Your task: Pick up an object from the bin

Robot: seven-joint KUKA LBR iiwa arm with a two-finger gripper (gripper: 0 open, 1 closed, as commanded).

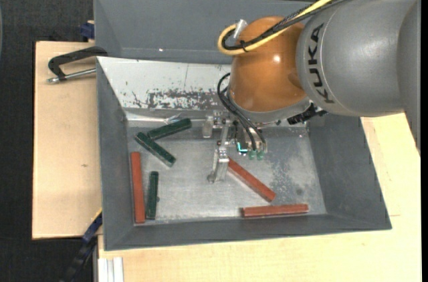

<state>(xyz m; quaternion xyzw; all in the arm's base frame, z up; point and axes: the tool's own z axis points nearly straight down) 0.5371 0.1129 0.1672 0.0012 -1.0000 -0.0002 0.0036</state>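
Lying nearest, along the front edge of the bin (167,20) and toward its right corner, is the front red bar (275,210), flat and parallel to that edge. At the front left corner the long red bar (137,187) runs along the left wall. The short green bar (152,195) lies just beside it on the inner side, roughly parallel.

Further in, near the middle of the floor, the slanted red bar (251,182) lies at an angle, its lower end pointing toward the front right corner and its upper end toward the centre. The gripper (217,174) stands low over the floor at that upper end, just beside it. Whether it touches the bar, and whether it is apart or together, cannot be told; nothing can be seen held in it.

Left of the gripper, and well apart from it, two dark green bars (160,139) lie toward the back left corner, their ends meeting in a shallow V.

Above the gripper sits the robot's orange cover (267,67), with a yellow cable (321,3) looped over it. The grey arm (368,53) crosses the bin's right wall near the back right corner.
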